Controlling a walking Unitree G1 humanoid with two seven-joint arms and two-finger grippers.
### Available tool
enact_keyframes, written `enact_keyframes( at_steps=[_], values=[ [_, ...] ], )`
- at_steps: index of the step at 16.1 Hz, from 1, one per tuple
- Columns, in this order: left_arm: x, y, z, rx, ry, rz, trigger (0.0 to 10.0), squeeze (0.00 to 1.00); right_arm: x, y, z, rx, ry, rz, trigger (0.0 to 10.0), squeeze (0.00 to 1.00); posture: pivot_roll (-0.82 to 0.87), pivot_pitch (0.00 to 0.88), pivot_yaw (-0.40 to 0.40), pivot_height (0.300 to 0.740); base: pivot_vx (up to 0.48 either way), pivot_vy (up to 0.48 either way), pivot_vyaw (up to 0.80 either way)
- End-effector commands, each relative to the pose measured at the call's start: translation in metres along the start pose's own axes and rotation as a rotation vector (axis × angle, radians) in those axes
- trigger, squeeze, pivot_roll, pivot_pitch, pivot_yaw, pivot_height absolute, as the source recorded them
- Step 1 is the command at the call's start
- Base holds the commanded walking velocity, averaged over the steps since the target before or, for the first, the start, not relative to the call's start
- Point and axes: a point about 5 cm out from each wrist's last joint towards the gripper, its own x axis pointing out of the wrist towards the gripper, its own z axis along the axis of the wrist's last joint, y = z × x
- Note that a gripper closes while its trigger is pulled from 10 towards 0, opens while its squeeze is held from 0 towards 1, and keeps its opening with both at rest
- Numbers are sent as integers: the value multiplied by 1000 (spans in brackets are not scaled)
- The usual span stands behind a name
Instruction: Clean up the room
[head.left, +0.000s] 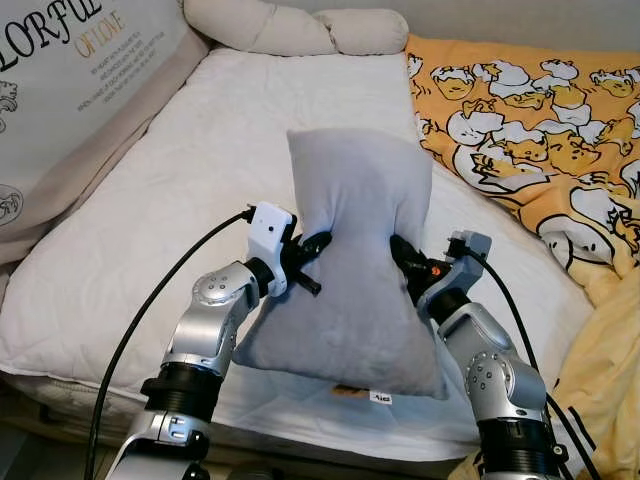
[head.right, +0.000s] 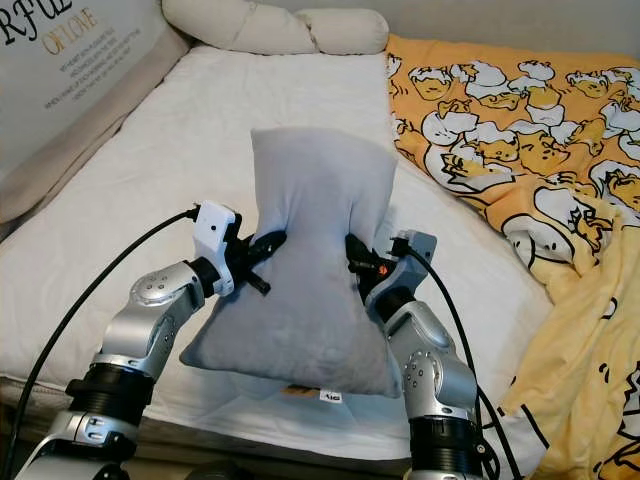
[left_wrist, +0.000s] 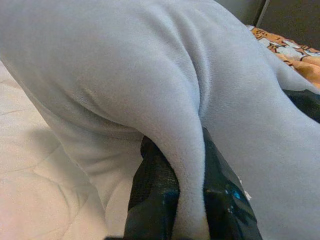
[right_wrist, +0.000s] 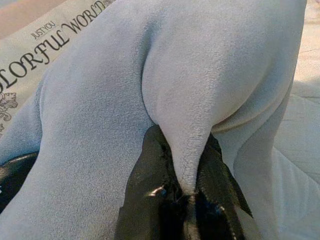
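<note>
Above the near half of the white quilted mattress (head.left: 150, 250), a grey pillow (head.left: 355, 270) is held upright between the two grippers. The pillow is pinched in at its middle, with its upper end standing free and its lower end spreading wide over the near edge of the mattress; a small label is visible at its lower hem.

The left gripper (head.left: 312, 262) is closed on the left side of the pillow at the waist. In the left wrist view, a fold of grey fabric is clamped between the two black fingers (left_wrist: 155, 200). The right gripper (head.left: 408, 262) is closed on the opposite side at about the same height. In the right wrist view, a similar fold is gripped between its fingers (right_wrist: 145, 195).

At the far end of the mattress, a cream bolster cushion (head.left: 295, 30) is laid across the head of the bed. A large cushion printed with lettering (head.left: 70, 90) is leaned along the robot's left side. An orange duck-print blanket (head.left: 540, 130) is spread over the right side of the bed, well apart from the pillow.
</note>
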Motion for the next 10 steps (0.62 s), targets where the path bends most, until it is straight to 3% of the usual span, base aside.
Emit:
enact_keyframes(
  at_steps=[1,3,4,5,10],
  values=[
    [5,-11,4,26,-5,-36,0,0,3,15,0,-5,-11,49,0,0,51,0,15,740,0,0,0],
    [3,-8,4,68,9,-10,0,0,1,14,0,-7,-15,38,0,0,60,0,9,740,0,0,0],
    [2,-5,7,173,19,47,6118,0,-1,10,1,-54,-18,-13,10000,0,61,0,10,740,0,0,0],
    [2,-2,9,191,18,90,10000,0,-1,8,0,-65,-12,-36,10000,0,60,0,10,740,0,0,0],
    [4,3,17,201,-11,118,10000,0,-1,8,-2,-66,-12,-62,10000,0,56,0,20,740,0,58,0]
  ],
)
